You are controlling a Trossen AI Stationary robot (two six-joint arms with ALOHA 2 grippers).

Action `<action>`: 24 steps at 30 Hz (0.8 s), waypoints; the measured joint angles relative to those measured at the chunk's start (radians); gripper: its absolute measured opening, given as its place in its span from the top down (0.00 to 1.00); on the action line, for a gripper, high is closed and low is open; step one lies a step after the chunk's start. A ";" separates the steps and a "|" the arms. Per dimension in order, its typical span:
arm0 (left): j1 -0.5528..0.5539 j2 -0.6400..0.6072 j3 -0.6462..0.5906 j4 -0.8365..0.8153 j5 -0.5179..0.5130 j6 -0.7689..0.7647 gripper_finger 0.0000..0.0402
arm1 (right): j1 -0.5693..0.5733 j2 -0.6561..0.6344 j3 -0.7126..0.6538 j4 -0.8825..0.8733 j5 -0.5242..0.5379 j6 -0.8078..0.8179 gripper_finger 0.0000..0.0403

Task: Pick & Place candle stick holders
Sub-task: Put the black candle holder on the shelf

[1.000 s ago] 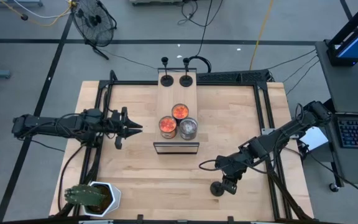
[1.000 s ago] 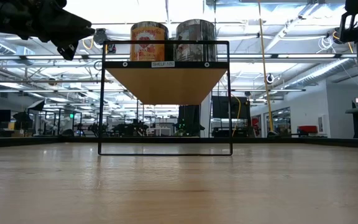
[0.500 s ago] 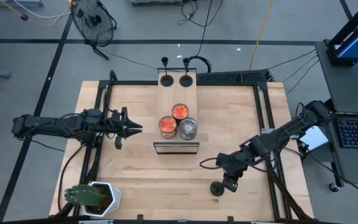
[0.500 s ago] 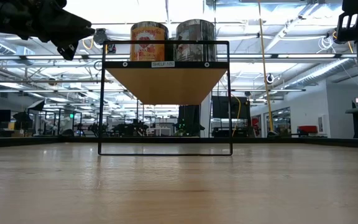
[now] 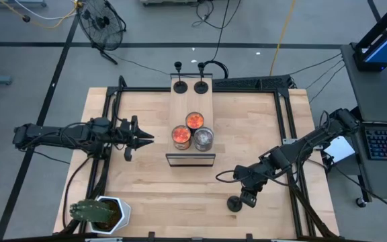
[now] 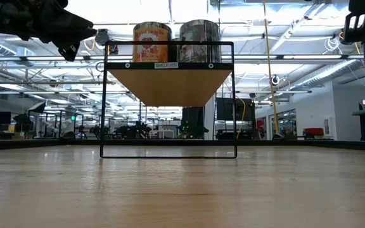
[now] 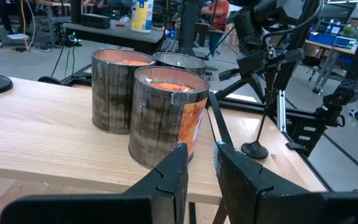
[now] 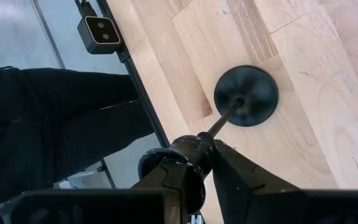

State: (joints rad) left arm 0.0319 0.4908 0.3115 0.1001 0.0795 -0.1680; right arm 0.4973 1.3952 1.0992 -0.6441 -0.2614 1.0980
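Note:
Two black candle stick holders [image 5: 179, 86] [image 5: 201, 86] stand on their disc bases at the far end of the raised wooden shelf [image 5: 191, 104]. The third holder [image 5: 234, 203] is near the table's near right, with my right gripper [image 5: 248, 197] shut on it; it also shows in the right wrist view [image 8: 246, 95] and the left wrist view [image 7: 254, 149]. My left gripper [image 5: 145, 139] is partly open and empty, held level left of the shelf, pointing at the three round jars [image 5: 193, 132]. My right gripper pinches the top end of the holder's thin stem [image 8: 211, 133] between its two fingers, coming from above and slanting from the table's right. The stem is tilted and the disc base [image 8: 246, 95] is below the fingers, at the table top; whether it touches the wood I cannot tell.
Three round jars [image 7: 163, 115] stand on the shelf's near half. A white pot with a plant [image 5: 103, 214] sits at the table's near left corner. A person's dark legs [image 8: 48, 124] and a small camera [image 8: 98, 32] show beyond the table's near edge.

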 joint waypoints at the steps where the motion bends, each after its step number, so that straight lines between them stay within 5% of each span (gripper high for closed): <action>1: 0.000 0.000 0.000 0.000 0.000 0.000 0.78 | 0.000 0.000 0.000 -0.001 0.000 0.006 0.88; 17: 0.000 0.000 0.000 0.000 0.000 0.008 0.78 | -0.011 -0.001 0.000 -0.030 -0.002 0.007 0.92; 24: 0.000 0.000 0.000 0.000 0.000 0.008 0.78 | -0.013 0.003 -0.002 -0.009 -0.003 0.007 0.78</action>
State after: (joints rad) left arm 0.0321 0.4904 0.3115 0.1001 0.0795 -0.1604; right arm 0.4839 1.3981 1.0969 -0.6535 -0.2641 1.1054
